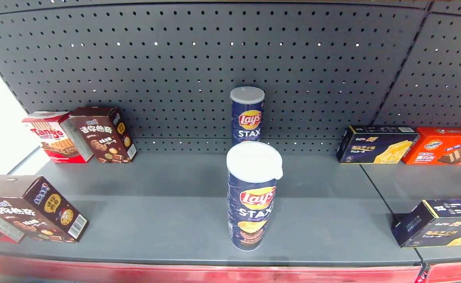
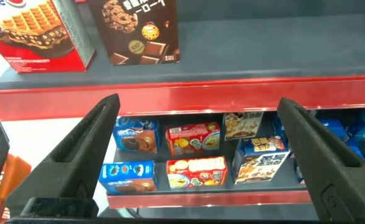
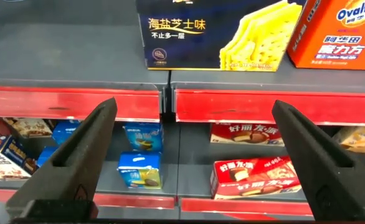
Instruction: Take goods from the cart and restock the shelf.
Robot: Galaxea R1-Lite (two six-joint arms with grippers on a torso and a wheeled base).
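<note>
Chip can (image 1: 252, 196) upright on shelf (image 1: 155, 212); left pincer (image 2: 198, 102), right pincer (image 3: 195, 104) spread, empty, facing shelf front.

In the middle the front can (image 1: 252, 204) and back can (image 1: 247, 118) stand in line; the shelf (image 1: 163, 208) lies bare either side, boxes (image 1: 104, 135) crowding both ends.
</note>
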